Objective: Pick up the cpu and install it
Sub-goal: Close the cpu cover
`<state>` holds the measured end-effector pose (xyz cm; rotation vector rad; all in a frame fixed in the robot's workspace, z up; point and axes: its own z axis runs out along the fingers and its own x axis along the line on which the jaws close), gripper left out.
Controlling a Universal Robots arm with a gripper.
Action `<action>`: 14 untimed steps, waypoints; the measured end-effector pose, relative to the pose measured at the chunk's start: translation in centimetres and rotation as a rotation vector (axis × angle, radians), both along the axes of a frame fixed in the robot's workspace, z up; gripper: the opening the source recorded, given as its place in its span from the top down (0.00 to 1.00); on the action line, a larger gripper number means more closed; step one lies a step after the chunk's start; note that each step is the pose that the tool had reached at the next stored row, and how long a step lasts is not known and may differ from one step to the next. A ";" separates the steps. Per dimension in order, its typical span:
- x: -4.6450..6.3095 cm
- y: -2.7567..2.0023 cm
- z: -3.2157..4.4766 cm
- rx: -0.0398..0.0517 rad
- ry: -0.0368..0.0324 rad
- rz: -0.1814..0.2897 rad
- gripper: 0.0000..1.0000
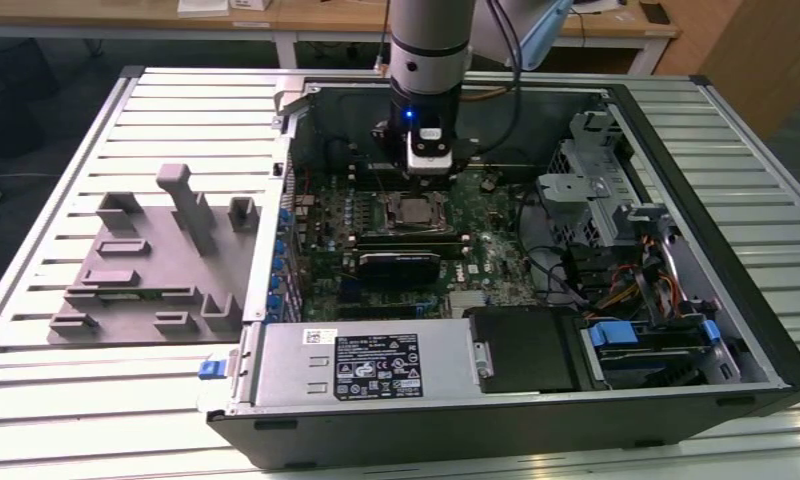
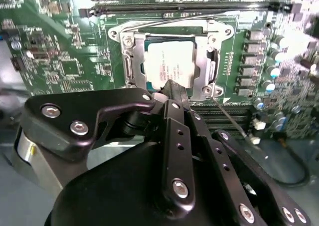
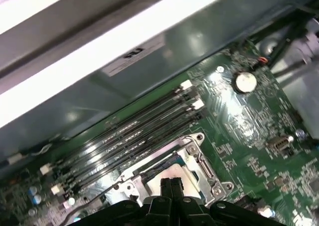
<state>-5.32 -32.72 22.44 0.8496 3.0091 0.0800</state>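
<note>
The cpu [image 2: 168, 62], a small square chip with a silvery top, lies flat inside the metal-framed socket [image 2: 130, 69] on the green motherboard [image 2: 60, 46]. In the exterior view the cpu [image 1: 410, 209] sits mid-board inside the open computer case. My gripper [image 1: 430, 166] hangs from the arm just above and behind the socket. In the second wrist view the gripper [image 2: 174, 89] points at the chip's near edge. Seen in the first wrist view, the gripper [image 3: 171, 185] has its two black fingers pressed together, shut, with nothing between them.
A grey fixture tray [image 1: 147, 262] stands on the slatted table at the exterior view's left. The case walls [image 1: 275, 200] ring the board. A power supply [image 1: 360, 365] lies at the front, a drive cage [image 1: 587, 195] and cables at the right. Memory slots [image 3: 134, 133] run beside the socket.
</note>
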 end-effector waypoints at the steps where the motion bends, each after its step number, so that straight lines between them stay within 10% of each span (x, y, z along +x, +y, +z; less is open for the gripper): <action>1: 0.0 0.00 -0.01 -0.0003 0.0000 0.018 0.89; 14: 0.0 0.00 -0.14 -0.0144 0.0006 0.250 0.89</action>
